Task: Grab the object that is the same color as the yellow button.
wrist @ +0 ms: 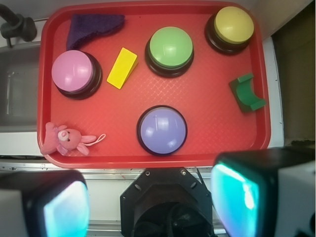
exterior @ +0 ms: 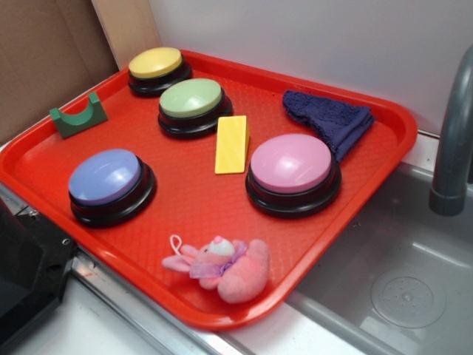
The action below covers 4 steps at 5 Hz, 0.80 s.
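The object, a small yellow wedge block point(exterior: 232, 144) point(wrist: 122, 68), lies on the red tray point(exterior: 185, 214) point(wrist: 207, 123) between the green button and the pink button. The yellow button point(exterior: 156, 65) point(wrist: 233, 25) stands at the tray's far corner. In the wrist view my gripper point(wrist: 153, 202) is open, well above and short of the tray's near edge, its two pale blue pads point(wrist: 234, 197) wide apart with nothing between them. The exterior view does not show the gripper's fingers.
The tray also holds a green button point(exterior: 191, 100) point(wrist: 171, 48), a pink button point(exterior: 291, 166) point(wrist: 73, 72), a blue button point(exterior: 106, 179) point(wrist: 162, 130), a green arch block point(exterior: 77, 117) point(wrist: 247, 92), a purple cloth point(exterior: 329, 118) point(wrist: 91, 27) and a pink plush rabbit point(exterior: 225, 268) point(wrist: 66, 138). A sink point(exterior: 399, 274) and a grey faucet point(exterior: 452, 140) lie beside the tray.
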Each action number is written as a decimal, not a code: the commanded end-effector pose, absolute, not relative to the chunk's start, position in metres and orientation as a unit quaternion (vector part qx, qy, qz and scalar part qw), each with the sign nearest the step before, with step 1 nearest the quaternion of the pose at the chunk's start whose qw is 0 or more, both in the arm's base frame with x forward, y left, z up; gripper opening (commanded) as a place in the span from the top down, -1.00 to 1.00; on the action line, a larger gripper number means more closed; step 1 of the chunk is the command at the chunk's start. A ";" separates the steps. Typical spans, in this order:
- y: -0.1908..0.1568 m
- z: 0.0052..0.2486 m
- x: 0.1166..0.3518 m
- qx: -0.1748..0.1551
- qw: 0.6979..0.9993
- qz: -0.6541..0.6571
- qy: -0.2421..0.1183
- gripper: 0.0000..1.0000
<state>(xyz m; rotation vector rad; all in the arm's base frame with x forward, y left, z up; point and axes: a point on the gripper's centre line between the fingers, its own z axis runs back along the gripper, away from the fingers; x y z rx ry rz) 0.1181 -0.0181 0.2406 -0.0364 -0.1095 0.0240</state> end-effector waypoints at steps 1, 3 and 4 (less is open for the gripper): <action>-0.018 0.241 0.118 -0.018 0.998 0.012 -0.055 -1.00; -0.020 0.205 0.159 -0.031 0.978 0.197 -0.068 -1.00; -0.020 0.178 0.199 -0.038 0.956 0.279 -0.085 -1.00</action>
